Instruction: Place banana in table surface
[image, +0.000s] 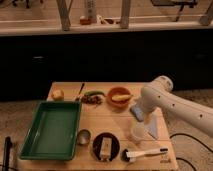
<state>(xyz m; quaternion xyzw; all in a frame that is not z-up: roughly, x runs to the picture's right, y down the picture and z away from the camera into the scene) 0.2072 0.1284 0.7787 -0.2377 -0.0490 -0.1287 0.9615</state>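
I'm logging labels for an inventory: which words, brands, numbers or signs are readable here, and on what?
No text can be read anywhere.
Pale packet on the dark plate: any print is too blurred.
Pale upright container on the far counter: any label is too blurred.
Gripper, over the table surface just right of the orange bowl: no marking shows.
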